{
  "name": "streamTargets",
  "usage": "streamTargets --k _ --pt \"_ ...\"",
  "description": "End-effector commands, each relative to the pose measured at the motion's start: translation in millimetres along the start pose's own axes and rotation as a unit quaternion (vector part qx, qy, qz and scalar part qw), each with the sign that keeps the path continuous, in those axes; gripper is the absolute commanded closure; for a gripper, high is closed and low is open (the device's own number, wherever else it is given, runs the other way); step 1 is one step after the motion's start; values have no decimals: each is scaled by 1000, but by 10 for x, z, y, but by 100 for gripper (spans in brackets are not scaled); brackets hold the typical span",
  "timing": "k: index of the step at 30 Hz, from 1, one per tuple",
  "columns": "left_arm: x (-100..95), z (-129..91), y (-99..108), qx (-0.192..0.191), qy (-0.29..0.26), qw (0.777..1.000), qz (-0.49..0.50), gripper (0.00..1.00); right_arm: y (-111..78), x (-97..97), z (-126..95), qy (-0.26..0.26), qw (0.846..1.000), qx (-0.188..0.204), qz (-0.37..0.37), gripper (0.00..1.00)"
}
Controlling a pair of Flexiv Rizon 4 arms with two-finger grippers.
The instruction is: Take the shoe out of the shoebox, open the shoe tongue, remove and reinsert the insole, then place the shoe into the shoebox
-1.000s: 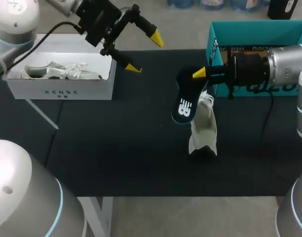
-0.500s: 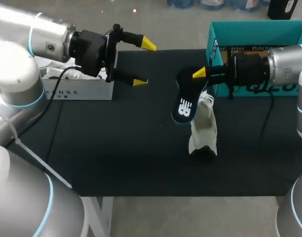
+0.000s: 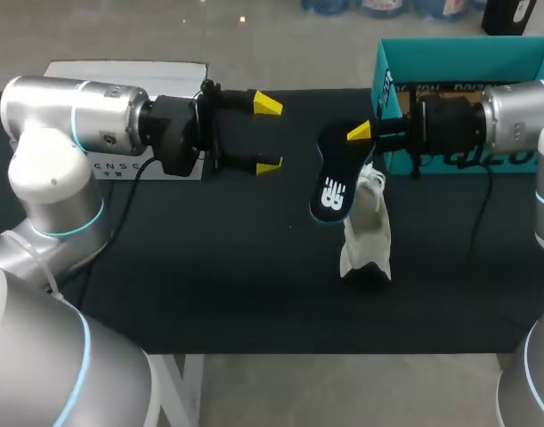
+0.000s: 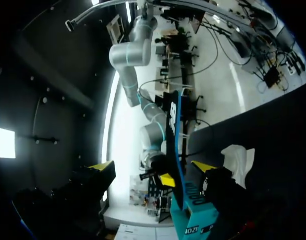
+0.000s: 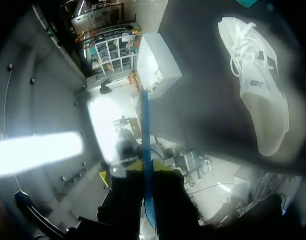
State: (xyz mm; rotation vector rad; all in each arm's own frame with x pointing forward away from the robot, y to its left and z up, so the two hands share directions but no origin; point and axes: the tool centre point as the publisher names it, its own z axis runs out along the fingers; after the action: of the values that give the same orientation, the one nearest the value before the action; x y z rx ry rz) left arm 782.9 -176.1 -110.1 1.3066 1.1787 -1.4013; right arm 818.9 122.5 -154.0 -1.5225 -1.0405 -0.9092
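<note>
Head view: black table (image 3: 209, 267); white box (image 3: 120, 71) at upper left of frame, front wall mostly covered by the left arm (image 3: 76, 133), contents not visible; teal shoebox (image 3: 458, 53) at upper right, open, its front wall blocked by the right arm's wrist; nothing lay between the two grippers, just bare table.

Left gripper (image 3: 268, 135) sat left of centre, pointing toward the right of frame, fingers spread wide, nothing between them, well apart from the insole (image 3: 336, 182); right gripper (image 3: 356, 142) came in from the right, clamped on the upper end of the dark insole, which hung slanting down to the lower left, printed face up; only one yellow tip showed there, the other hidden behind the insole.

White shoe (image 3: 365, 231) stood on the table just under the insole at centre right; touching the insole's lower edge or not, could not tell.

Left wrist view: left gripper (image 4: 151, 167) wide apart; insole (image 4: 174, 130) edge-on ahead, between the lines of the two fingers but far off; shoe (image 4: 238, 160) beside it; teal shoebox (image 4: 193, 210) corner close under the insole.

Right wrist view: right gripper (image 5: 145, 172) pinched on the insole (image 5: 145, 150), seen as a thin blue edge running out from between the fingers; shoe (image 5: 255, 75) ahead and off to one side on its sole, laces visible; white box (image 5: 160, 65) farther ahead; yellow fingertips visible on both sides of the insole.
</note>
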Motion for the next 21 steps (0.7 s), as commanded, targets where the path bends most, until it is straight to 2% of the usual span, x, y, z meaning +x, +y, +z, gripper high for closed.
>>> streamTargets --k 1,14,21 --pt "7 87 130 12 19 1000 0 0 -3 3 2 -2 1000 0 0 100" --pt "213 507 273 21 19 999 -17 0 -3 3 2 -2 1000 0 0 100" --pt "279 612 298 22 23 999 -28 0 -3 3 2 -2 1000 0 0 100"
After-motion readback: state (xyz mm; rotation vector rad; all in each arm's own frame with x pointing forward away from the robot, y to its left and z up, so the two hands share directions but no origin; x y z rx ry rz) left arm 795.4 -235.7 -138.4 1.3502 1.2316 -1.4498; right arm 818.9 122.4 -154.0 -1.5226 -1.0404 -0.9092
